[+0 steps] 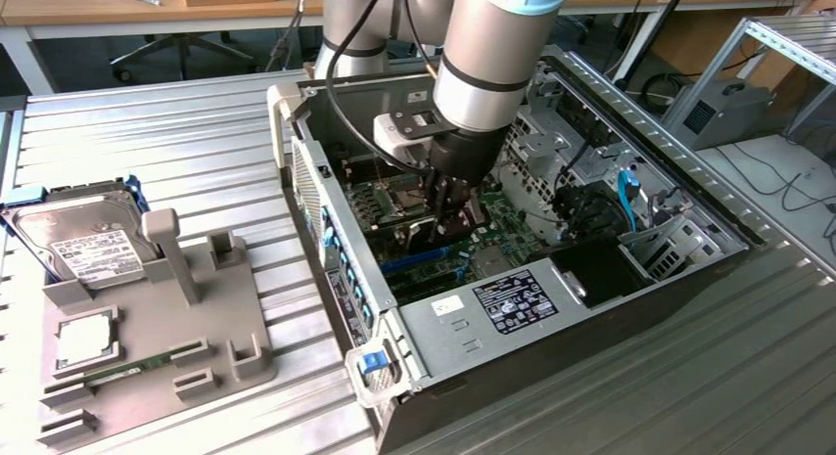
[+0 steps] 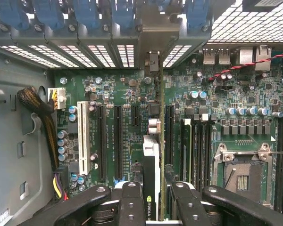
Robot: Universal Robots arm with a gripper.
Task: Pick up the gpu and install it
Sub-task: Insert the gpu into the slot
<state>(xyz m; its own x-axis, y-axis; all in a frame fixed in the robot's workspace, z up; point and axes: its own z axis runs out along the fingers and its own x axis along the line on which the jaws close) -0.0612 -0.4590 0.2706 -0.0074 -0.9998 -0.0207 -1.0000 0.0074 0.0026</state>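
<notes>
Standing on edge between the two black fingers [image 2: 130,202] of the gripper [image 2: 155,190], the gpu [image 2: 151,153] is clamped from both sides and hangs inside the open computer case [image 1: 457,340], at the centre of the exterior view. Beneath it lies the green motherboard [image 2: 226,94]. The card lines up with the black expansion slots [image 2: 118,136], with a white slot [image 2: 83,136] further off on one side and the memory slots [image 2: 200,146] and bare CPU socket [image 2: 240,172] on the other. A sleeved cable bundle [image 2: 42,113] runs along the case wall and a red-and-black twisted wire [image 2: 254,63] crosses a corner of the board, both apart from the card. In the exterior view's lower left, a grey fixture [image 1: 157,338] holds a hard drive [image 1: 85,245] and a memory stick [image 1: 131,365]. The card's lower edge is hidden, so whether it touches a slot cannot be told; from outside, the arm [image 1: 490,54] covers most of it.
</notes>
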